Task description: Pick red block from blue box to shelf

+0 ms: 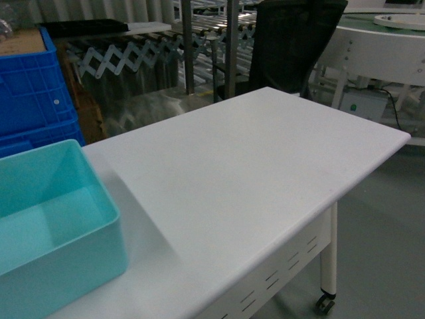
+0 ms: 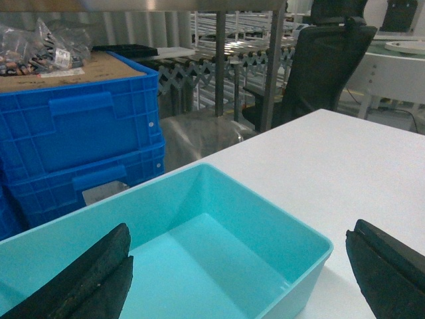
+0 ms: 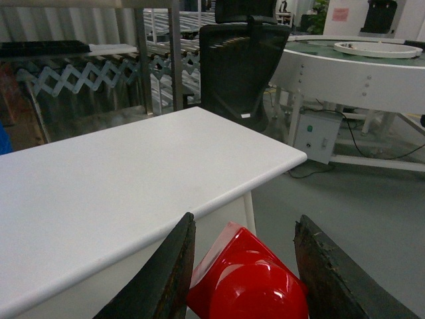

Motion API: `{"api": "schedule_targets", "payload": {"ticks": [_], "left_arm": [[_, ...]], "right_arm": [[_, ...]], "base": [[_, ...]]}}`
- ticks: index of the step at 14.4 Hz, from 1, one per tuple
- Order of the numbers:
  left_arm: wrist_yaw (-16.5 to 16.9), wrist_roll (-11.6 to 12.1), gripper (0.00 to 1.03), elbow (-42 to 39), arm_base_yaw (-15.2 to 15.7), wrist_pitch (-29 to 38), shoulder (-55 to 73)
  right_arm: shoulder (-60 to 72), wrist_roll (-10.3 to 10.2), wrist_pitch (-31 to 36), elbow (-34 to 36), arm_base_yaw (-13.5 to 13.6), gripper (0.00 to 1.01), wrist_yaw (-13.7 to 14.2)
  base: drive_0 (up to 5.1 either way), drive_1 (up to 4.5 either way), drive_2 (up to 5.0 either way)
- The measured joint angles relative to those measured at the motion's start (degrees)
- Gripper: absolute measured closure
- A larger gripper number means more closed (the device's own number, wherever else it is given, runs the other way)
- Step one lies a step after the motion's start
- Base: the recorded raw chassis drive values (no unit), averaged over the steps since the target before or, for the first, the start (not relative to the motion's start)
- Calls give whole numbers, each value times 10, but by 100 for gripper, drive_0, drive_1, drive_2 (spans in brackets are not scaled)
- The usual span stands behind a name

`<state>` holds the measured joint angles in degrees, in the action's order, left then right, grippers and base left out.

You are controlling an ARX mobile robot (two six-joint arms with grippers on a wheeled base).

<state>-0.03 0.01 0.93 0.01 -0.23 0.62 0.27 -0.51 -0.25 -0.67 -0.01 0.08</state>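
The red block [image 3: 249, 282] is glossy, with its round stud facing the camera. My right gripper [image 3: 244, 222] is shut on it, held off the white table's [image 3: 119, 173] front edge and above the grey floor. The blue box [image 1: 109, 199] stands on the table's near left corner, and the part of its inside I can see holds nothing. My left gripper [image 2: 240, 229] hangs open over the blue box [image 2: 299, 226], nothing between its fingers. The steel shelf [image 1: 231, 46] stands behind the table. Neither gripper shows in the head view.
Dark blue ribbed crates [image 1: 30, 93] are stacked at the far left, with a scissor-frame roller conveyor [image 1: 119, 56] beside them. A black mesh chair [image 1: 292, 43] stands at the table's far end. The round white conveyor table [image 1: 378, 46] is at the back right.
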Motion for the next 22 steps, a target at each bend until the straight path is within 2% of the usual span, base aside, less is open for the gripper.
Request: {"api": "schedule_targets", "payload": {"ticks": [22], "left_arm": [[0,0,5,0,0,0,0]], "right_arm": [[0,0,0,0,0,63,0]], "base": [[0,0,0]]}}
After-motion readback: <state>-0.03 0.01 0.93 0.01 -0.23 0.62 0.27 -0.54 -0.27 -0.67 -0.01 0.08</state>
